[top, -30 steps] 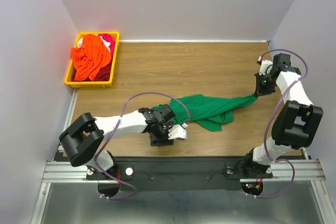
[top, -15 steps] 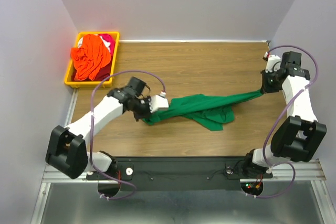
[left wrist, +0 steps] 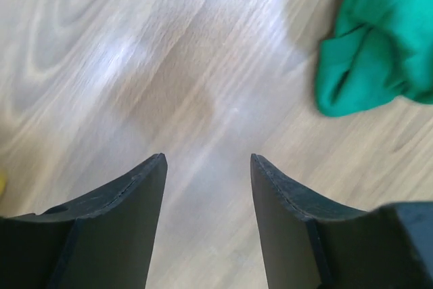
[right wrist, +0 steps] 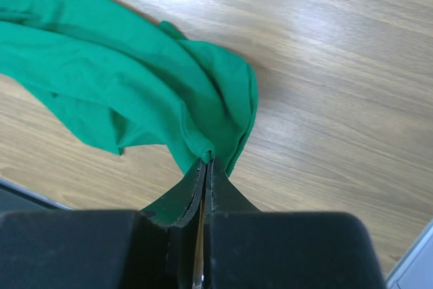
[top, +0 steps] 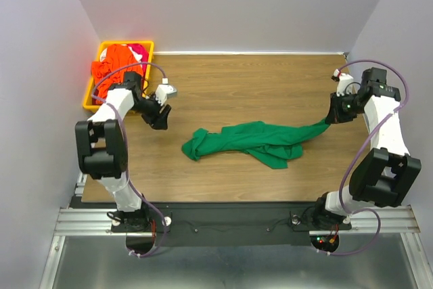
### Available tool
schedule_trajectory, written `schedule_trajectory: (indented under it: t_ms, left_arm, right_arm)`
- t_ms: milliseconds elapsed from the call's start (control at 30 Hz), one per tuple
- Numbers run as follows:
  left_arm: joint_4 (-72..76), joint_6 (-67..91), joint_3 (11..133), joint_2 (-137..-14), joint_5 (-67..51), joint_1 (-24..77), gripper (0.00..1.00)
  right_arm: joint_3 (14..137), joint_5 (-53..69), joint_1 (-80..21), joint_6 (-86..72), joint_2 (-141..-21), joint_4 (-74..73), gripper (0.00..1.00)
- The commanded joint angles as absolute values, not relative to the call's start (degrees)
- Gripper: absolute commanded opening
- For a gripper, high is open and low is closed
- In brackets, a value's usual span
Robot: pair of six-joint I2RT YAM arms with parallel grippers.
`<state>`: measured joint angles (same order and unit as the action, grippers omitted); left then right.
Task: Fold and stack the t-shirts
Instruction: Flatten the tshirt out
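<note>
Landmark: the yellow bin (top: pixel 126 44) at the far left corner of the table (top: pixel 237 86) is being taken as the reference for every place below.
Green t-shirt (top: pixel 250 140): it is being left bunched into a long rope of cloth on the wood, well apart from the bin, out to the bin's right and nearer the arm bases.
Long axis: the cloth is being stretched roughly left to right, with its crumpled free end on the bin's side and its thin tail running away from the bin.
Right gripper (top: pixel 331 116): it is being held clenched on the tail of the green t-shirt, at the end farthest from the bin; in the right wrist view the cloth (right wrist: pixel 101 52) is being pinched between closed fingers (right wrist: pixel 205 164).
Left gripper (top: pixel 160 117): it is being carried just beside the bin's near right corner, jaws parted and nothing being grasped; only bare wood is being seen between its fingers (left wrist: pixel 206 160).
Deciding relation: the free end of the green t-shirt (left wrist: pixel 379 45) is being left away from the bin, to the right of the left gripper and towards the arm bases, apart from it and not touched.
Nearer arm: the left arm is being judged the nearer to that free end, so a reach away from the bin is probably being called for.
Other t-shirts: the orange t-shirt (top: pixel 118 59) and the red-pink t-shirt (top: pixel 139 50) are being left heaped inside the bin, unfolded.
</note>
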<state>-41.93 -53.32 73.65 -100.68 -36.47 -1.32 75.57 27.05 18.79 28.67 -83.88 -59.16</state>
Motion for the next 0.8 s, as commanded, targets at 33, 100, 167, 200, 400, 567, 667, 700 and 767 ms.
schedule_trajectory:
  t_ms: [33,100,167,200,400,567,667,700,767]
  left_arm:
    - [-34.81,-35.97,70.49,-82.45,-30.35,7.27,0.64]
    - [-33.41,-31.49,71.01,-80.87,-23.84,14.45,0.90]
    - [-32.26,-24.19,70.84,-79.19,-18.05,19.58,0.91]
    - [-32.08,-22.78,71.01,-79.10,-13.67,24.04,0.91]
    - [-32.08,-13.80,70.49,-82.70,7.98,37.52,0.90]
    - [-32.52,-13.01,71.89,-88.67,17.82,43.76,0.79]
    - [-33.57,-12.57,74.44,-91.92,18.46,43.94,0.74]
    - [-33.84,-12.48,75.49,-92.54,18.46,44.38,0.74]
    - [-34.28,-12.22,75.94,-94.13,18.28,44.91,0.73]
  right_arm:
    - [74.71,29.89,19.07,30.59,-81.74,-60.38,0.01]
    - [74.62,29.18,18.99,30.41,-82.00,-59.94,0.01]
    - [74.79,28.74,19.07,30.15,-82.26,-59.85,0.01]
    - [74.97,28.31,19.07,29.71,-82.61,-59.42,0.01]
    - [75.59,27.69,19.07,28.48,-83.67,-58.80,0.01]
    - [75.41,26.99,19.07,28.39,-83.85,-58.45,0.00]
    - [75.06,26.63,19.07,28.48,-83.76,-58.36,0.01]
    - [74.97,26.63,19.07,28.39,-83.76,-58.27,0.01]
    - [74.71,26.28,19.07,28.48,-83.67,-58.18,0.00]
